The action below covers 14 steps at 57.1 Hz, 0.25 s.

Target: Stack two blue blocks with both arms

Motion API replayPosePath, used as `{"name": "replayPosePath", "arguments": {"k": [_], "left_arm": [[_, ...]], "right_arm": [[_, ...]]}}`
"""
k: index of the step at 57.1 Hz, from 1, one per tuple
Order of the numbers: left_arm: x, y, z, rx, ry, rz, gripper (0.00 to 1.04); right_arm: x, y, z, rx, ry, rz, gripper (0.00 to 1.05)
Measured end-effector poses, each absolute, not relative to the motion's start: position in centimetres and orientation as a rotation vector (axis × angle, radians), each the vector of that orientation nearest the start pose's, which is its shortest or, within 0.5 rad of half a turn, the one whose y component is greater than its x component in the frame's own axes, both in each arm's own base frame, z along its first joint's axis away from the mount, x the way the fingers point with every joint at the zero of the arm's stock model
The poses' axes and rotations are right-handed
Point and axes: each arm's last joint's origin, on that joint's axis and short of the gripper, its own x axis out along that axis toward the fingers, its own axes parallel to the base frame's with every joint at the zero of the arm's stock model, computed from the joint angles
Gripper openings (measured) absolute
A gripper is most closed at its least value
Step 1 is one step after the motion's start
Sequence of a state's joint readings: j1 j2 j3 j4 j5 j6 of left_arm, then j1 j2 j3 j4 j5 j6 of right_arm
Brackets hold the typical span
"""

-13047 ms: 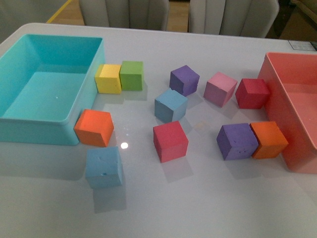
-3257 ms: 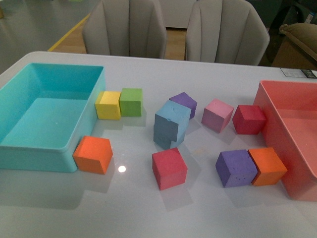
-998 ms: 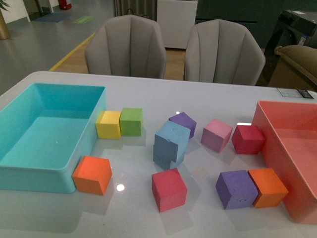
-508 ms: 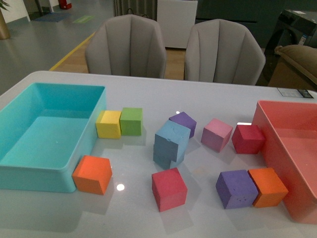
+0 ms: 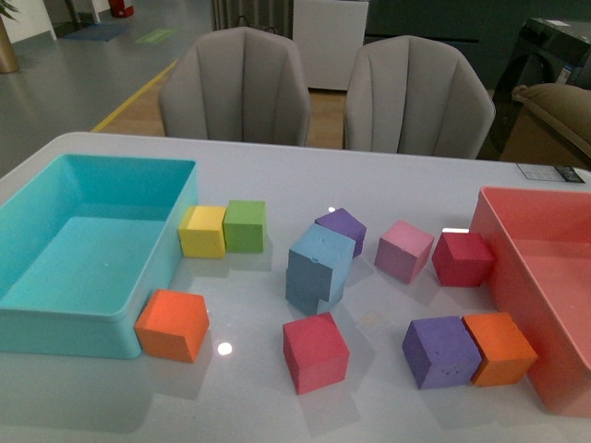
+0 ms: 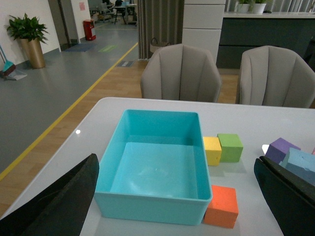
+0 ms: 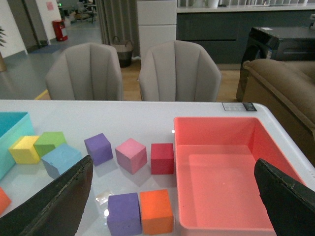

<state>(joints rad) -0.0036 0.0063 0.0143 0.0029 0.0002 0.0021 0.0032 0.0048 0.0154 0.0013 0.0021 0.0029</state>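
The two blue blocks stand stacked mid-table: the upper blue block (image 5: 322,257) rests skewed on the lower blue block (image 5: 301,288), overhanging it to the right. Neither arm shows in the front view. My left gripper (image 6: 175,163) is open and empty, high above the turquoise bin, with the blue stack (image 6: 301,163) at the edge of its view. My right gripper (image 7: 173,163) is open and empty, high above the table's right side; the blue stack (image 7: 61,160) lies far to one side of it.
A turquoise bin (image 5: 65,321) stands left, a coral bin (image 5: 506,277) right. Around the stack are yellow (image 5: 203,231), green (image 5: 245,226), purple (image 5: 342,229), pink (image 5: 404,249), dark red (image 5: 462,258), red (image 5: 316,351), purple (image 5: 441,351) and two orange (image 5: 172,325) (image 5: 499,346) cubes.
Thirteen seconds ago the blue blocks lay apart; the near-left one now sits on the middle one. The view has since tilted up. Nothing has moved in the last second.
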Motion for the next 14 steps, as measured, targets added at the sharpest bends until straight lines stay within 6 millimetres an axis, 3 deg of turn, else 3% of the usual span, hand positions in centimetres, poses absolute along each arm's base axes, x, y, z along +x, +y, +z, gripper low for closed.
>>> {"name": "replayPosePath", "arguments": {"k": [14], "left_arm": [[9.72,-0.04,16.82,0.002,-0.011,-0.004,0.96]], "right_arm": [[9.7,0.03,16.85,0.003,-0.012,0.001,0.96]]}}
